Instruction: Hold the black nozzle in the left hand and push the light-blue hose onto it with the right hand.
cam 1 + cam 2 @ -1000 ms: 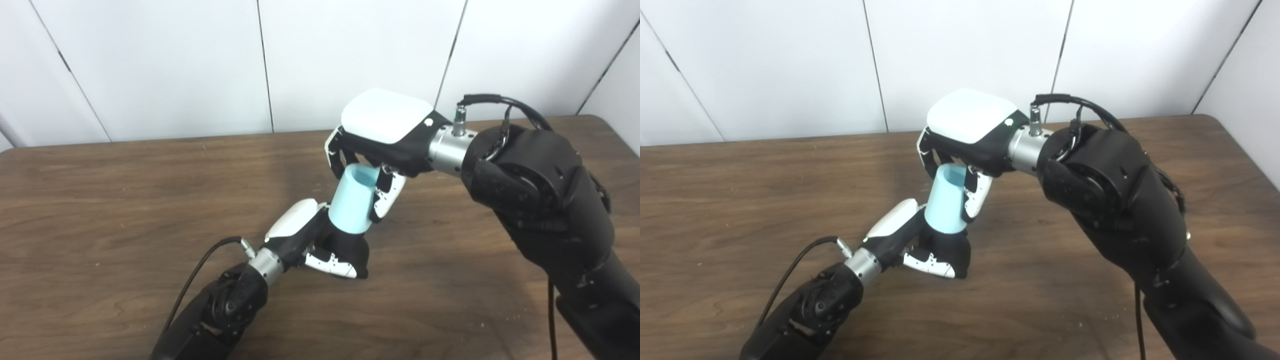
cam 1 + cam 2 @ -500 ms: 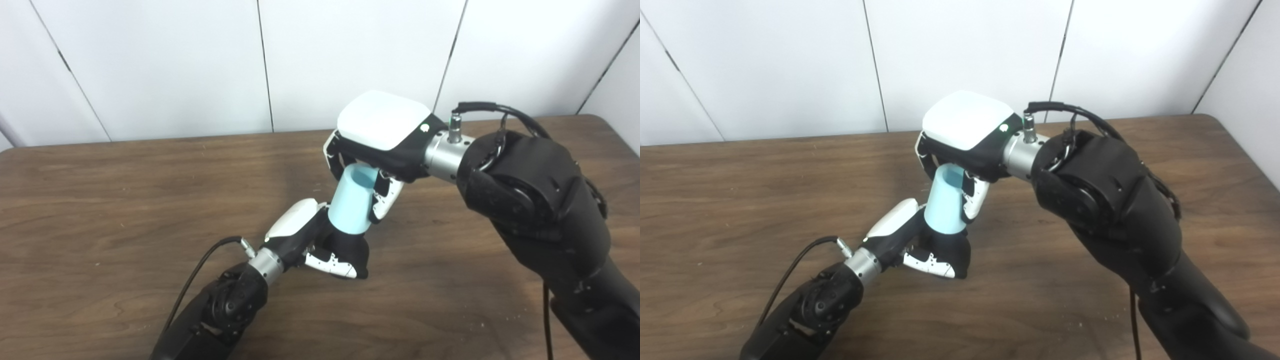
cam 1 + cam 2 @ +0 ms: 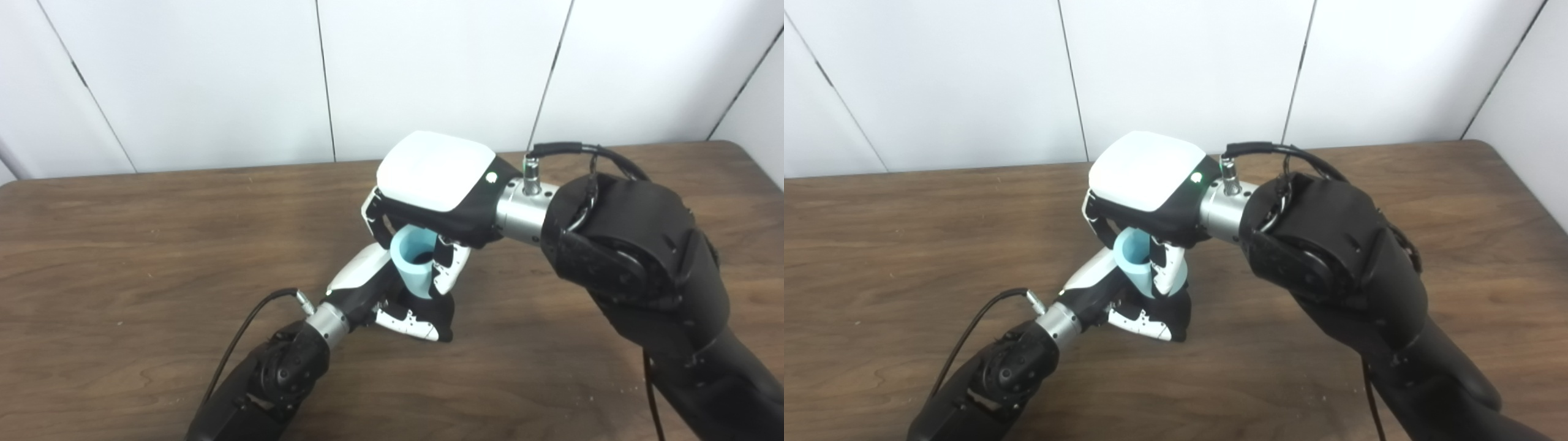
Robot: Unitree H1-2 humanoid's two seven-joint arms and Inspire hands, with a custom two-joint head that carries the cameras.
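Observation:
My left hand (image 3: 401,303) rests on the wooden table (image 3: 122,233) with its fingers wrapped around the black nozzle (image 3: 442,309), of which only a dark base shows. The light-blue hose (image 3: 411,260) sits on top of the nozzle, tilted so its open end faces up and toward me. My right hand (image 3: 435,196) comes over from the right and is shut on the hose's upper part, white back plate facing up, fingers on both sides of the tube. In the right eye view the hose (image 3: 1134,260) shows the same way below the right hand (image 3: 1145,184).
A black cable (image 3: 245,334) loops off my left wrist over the table. Another cable (image 3: 569,150) arcs over my right wrist. White wall panels (image 3: 245,73) stand behind the table's far edge. The table's rounded right corner (image 3: 744,150) is near the right forearm.
My right hand has moved to the left with the hose. The hose now shows much shorter above the nozzle and is tipped toward me. The left hand has stayed put.

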